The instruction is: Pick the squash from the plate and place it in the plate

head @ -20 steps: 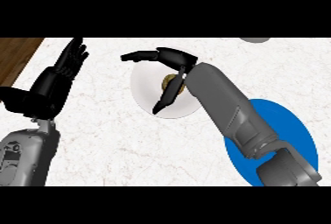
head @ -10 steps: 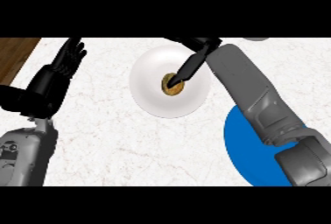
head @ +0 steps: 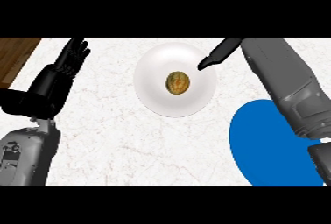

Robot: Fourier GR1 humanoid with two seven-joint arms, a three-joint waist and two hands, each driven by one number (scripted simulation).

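A small yellow-brown squash lies in the middle of the white plate at the counter's centre. To the lower right lies a blue plate, partly hidden by my right forearm. My right hand is at the top, beyond the white plate's upper right rim. Only one straight black finger of it shows, pointing down-left over the rim and holding nothing. It is apart from the squash. My left hand rests open at the upper left with its fingers up.
A brown wooden strip borders the white marble counter at the upper left. My grey right forearm crosses the right side above the blue plate.
My right hand has drawn back up and to the right, off the white plate, uncovering the squash. The squash stays on the white plate. The left hand has not moved.
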